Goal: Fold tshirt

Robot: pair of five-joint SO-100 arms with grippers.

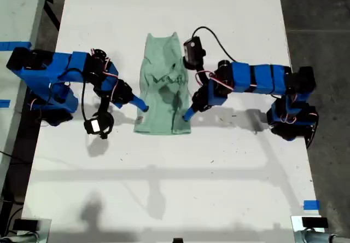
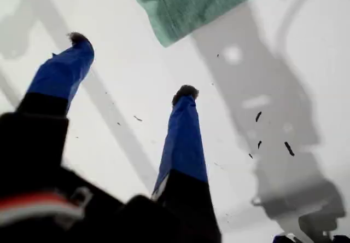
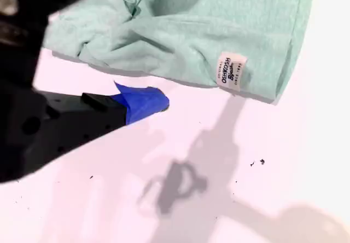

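Observation:
The pale mint-green tshirt lies rumpled and narrow, lengthwise on the white table between the two arms. My first gripper is open, both blue fingers spread above bare table, with a corner of the tshirt just beyond the tips. In the exterior view my first gripper hangs at the cloth's lower right corner. My second gripper shows a single blue tip beside the edge of the tshirt, close to the white hem label. The exterior view puts my second gripper at the cloth's left edge.
The white table stretches wide toward the exterior view's bottom. Blue tape marks sit at the exterior view's lower right and far left. Dark floor borders the table on the exterior view's right.

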